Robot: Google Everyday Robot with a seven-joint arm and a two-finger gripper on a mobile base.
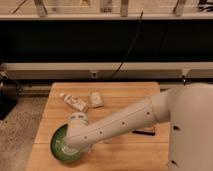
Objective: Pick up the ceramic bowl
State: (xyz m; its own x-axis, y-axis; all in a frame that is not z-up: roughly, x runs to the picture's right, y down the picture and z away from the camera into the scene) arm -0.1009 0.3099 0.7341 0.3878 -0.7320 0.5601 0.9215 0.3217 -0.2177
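The ceramic bowl (59,145) is wide, shallow and green with pale rings inside. It sits at the front left corner of the wooden table (125,91). My white arm reaches from the right across the table and down into the bowl. The gripper (75,148) is at the bowl's right side, under the wrist, and it is shut. The wrist hides the fingers, so I cannot see whether they hold the rim.
A white bottle (74,103) lies on its side at the back left of the table, with a small pale object (96,99) beside it. A dark flat thing (145,132) lies by my arm at the right. The table's front and left edges run close to the bowl.
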